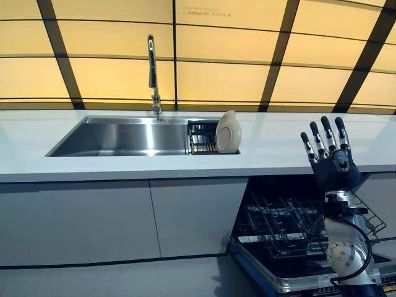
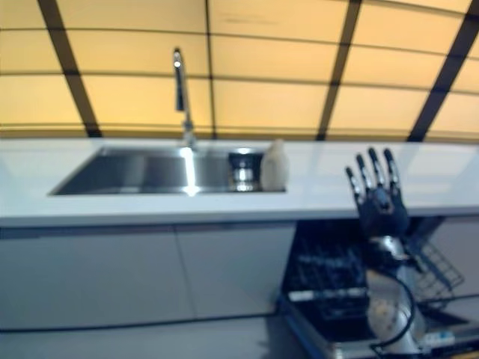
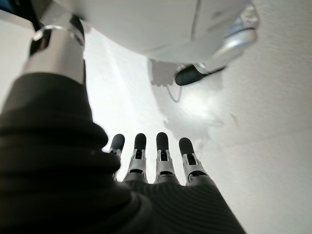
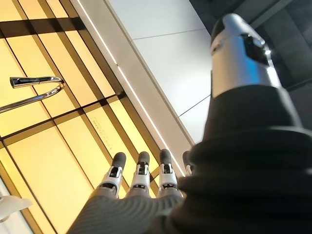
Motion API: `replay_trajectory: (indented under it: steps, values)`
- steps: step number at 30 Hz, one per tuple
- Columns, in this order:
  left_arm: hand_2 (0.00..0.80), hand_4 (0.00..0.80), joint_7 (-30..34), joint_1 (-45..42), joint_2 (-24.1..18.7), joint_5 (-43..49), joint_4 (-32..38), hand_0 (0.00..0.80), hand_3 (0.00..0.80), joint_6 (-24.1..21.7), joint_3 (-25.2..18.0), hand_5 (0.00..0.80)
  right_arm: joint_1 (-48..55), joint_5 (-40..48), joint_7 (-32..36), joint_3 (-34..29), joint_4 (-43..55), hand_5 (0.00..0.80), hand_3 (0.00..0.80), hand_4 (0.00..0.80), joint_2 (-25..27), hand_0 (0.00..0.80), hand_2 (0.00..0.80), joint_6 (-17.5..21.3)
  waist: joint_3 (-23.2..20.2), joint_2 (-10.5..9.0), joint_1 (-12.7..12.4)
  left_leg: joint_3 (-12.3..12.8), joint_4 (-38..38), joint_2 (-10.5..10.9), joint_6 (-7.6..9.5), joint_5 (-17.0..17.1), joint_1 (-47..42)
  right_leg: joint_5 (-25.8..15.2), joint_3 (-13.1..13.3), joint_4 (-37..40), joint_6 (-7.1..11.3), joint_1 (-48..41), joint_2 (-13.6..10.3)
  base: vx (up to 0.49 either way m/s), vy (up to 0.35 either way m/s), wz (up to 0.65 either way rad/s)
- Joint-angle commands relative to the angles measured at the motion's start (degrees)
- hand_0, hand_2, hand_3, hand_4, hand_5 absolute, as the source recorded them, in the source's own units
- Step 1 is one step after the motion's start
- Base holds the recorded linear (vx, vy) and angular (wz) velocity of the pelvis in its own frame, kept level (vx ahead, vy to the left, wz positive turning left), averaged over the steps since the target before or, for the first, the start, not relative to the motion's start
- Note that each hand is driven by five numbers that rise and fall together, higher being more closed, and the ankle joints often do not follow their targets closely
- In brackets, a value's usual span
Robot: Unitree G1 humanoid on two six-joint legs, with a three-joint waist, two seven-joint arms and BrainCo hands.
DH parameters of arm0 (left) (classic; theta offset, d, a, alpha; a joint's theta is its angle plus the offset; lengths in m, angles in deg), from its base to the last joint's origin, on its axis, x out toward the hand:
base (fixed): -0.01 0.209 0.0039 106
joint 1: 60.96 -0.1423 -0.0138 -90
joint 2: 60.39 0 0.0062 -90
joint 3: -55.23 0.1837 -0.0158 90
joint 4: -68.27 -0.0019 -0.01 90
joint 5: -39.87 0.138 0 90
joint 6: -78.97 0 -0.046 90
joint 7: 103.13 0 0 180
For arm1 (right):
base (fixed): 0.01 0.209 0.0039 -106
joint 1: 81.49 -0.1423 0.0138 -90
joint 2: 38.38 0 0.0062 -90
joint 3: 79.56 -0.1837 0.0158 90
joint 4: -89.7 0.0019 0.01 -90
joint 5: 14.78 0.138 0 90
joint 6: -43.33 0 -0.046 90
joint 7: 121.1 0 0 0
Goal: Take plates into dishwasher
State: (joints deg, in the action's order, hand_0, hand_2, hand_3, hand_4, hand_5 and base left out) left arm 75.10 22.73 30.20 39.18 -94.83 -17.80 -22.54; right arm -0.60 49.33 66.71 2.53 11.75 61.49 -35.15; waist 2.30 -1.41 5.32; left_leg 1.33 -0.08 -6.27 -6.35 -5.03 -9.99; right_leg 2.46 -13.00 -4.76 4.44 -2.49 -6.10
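Left eye view: you have the plates [image 1: 228, 132] standing on edge in the small dark rack [image 1: 202, 137] at the right end of the sink [image 1: 124, 137], upright and stacked face to face, their broad faces turned roughly along the counter's length. Their rims point up, so the free edge to take is the top one.

Right hand [image 1: 331, 161] is raised in front of the white counter [image 1: 297, 139], to the right of the plates and well apart from them, palm toward you, fingers straight and spread, holding nothing. Right wrist view agrees: straight fingers [image 4: 140, 176] in a row against the yellow panelled wall [image 4: 58, 161], with the tap [image 4: 34, 87] off to one side and nothing between fingers and thumb.

Left hand [image 3: 156, 163] shows only in its own wrist view, fingers straight and relaxed, pointing at pale floor, empty. It does not appear in either eye view, so judge it low and out of the work.

Relation that matters: plates lie to the left of the right hand and further back, above the open dishwasher [image 1: 291, 235], whose lower rack sits pulled out directly under the right hand. Right hand is clearly the nearer one.

Judgement: you need a reach leftward and forward across the counter, arriving over the plates' top rims, thumb on one face and fingers on the other. No plate is loaded yet.
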Motion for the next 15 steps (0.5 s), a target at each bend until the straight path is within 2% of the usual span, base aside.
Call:
replay_trajectory:
  steps: [1,2,3,5,6,7,9,10,12,13,15]
  values:
    - [0.0,0.0,-1.6,1.0,-1.1,1.6,0.6,0.0,0.0,-2.3,0.7,0.0,-3.9,-1.0,1.3,-0.3,0.5,0.0,0.0,0.0,1.7,0.0,0.0,0.6,-2.8,-1.0,-1.6,-1.2,-18.4,1.0,-0.66,6.0,-1.4,-7.7,0.5,1.2,-1.15,8.0,-1.1,0.079,-0.162,-0.04]
    - [0.0,0.0,-2.6,1.3,-0.8,0.9,0.7,0.0,0.0,-3.0,1.2,0.0,-4.3,-1.2,1.4,0.3,0.3,0.0,0.0,0.0,2.2,0.0,0.0,0.5,-2.7,-1.6,-1.9,-0.2,-26.1,1.4,-1.36,9.2,1.8,-6.5,-0.2,1.5,-2.88,6.5,-0.9,0.096,-0.201,-0.02]
    - [0.0,0.0,-3.0,1.3,-0.6,0.7,0.9,0.0,0.0,-3.6,1.2,0.0,-4.5,-1.4,1.2,0.6,0.2,0.0,0.0,0.0,2.4,0.0,0.0,0.6,-2.5,-2.1,-2.2,0.3,-31.2,1.9,-1.6,10.0,4.4,-5.9,-0.6,1.4,-3.86,5.7,-1.0,0.072,-0.172,0.0]
    - [0.0,0.0,-3.5,1.5,-0.4,0.6,1.4,0.0,0.0,-3.8,1.1,0.0,-4.8,-1.5,0.8,0.8,0.1,0.0,0.0,0.0,2.5,0.0,0.0,0.7,-2.1,-2.71,-2.9,1.2,-36.0,2.2,-1.61,9.7,7.9,-5.0,-1.6,1.0,-4.66,4.7,-1.4,0.049,-0.095,-0.05]
    - [0.0,0.0,-3.6,1.7,-0.4,0.8,1.9,0.0,0.0,-3.6,0.9,0.0,-5.0,-1.6,0.5,0.7,-0.1,0.0,0.0,0.0,2.3,0.0,0.0,0.7,-1.7,-2.95,-3.5,2.4,-36.2,1.6,-1.54,8.9,9.9,-4.3,-2.9,0.6,-4.87,3.7,-1.7,0.1,-0.066,-0.11]
    - [0.0,0.0,-3.7,1.9,-0.5,1.0,2.1,0.0,0.0,-3.3,0.5,0.0,-5.6,-2.2,-0.1,0.8,-0.4,0.0,0.0,0.0,1.9,0.0,0.0,0.5,-1.4,-2.97,-4.1,4.2,-32.5,0.2,-1.31,7.9,10.7,-3.9,-3.8,0.6,-4.48,2.6,-1.7,0.095,-0.017,-0.06]
    - [0.0,0.0,-3.5,2.0,-0.8,1.3,2.1,0.0,0.0,-2.9,0.3,0.0,-6.3,-2.6,-1.1,0.9,-0.5,0.0,0.0,0.0,1.9,0.0,0.0,0.4,-1.2,-2.7,-4.4,6.3,-25.7,-1.8,-1.26,7.8,9.7,-3.7,-4.4,1.4,-3.84,1.8,-1.5,0.115,0.041,0.08]
    - [0.0,0.0,-3.5,2.2,-1.1,1.2,2.2,0.0,0.0,-1.9,0.6,0.0,-7.0,-2.3,-2.3,1.0,-0.6,0.0,0.0,0.0,2.4,0.0,0.0,0.7,-1.3,-2.21,-4.6,8.4,-16.8,-3.5,-1.24,8.3,8.7,-3.8,-4.9,2.8,-2.97,0.7,-1.0,0.139,0.068,0.09]
    - [0.0,0.0,-3.5,2.4,-1.3,1.6,2.1,0.0,0.0,-0.9,0.6,0.0,-7.4,-2.6,-3.3,1.1,-0.7,0.0,0.0,0.0,2.4,0.0,0.0,1.2,-1.1,-1.89,-5.3,9.0,-10.4,-3.9,-1.63,10.0,9.3,-3.8,-4.0,4.9,-2.22,-1.0,-0.2,0.15,0.068,0.15]
    - [0.0,0.0,-3.9,2.6,-1.1,1.9,2.2,0.0,0.0,0.2,0.7,0.0,-7.6,-3.0,-3.7,1.5,-0.8,0.0,0.0,0.0,2.2,0.0,0.0,2.0,-0.6,-1.76,-6.2,8.5,-5.1,-4.5,-2.17,12.1,11.9,-3.8,-2.5,7.3,-1.6,-3.1,0.4,0.184,0.081,0.17]
    - [0.0,0.0,-4.3,2.6,-0.8,1.4,2.2,0.0,0.0,0.8,0.7,0.0,-7.4,-3.0,-3.3,1.9,-0.9,0.0,0.0,0.0,2.1,0.0,0.0,2.7,0.1,-1.57,-6.9,7.6,-1.7,-5.1,-2.57,15.0,13.8,-3.6,-0.2,9.1,-1.3,-5.1,0.9,0.161,0.099,0.12]
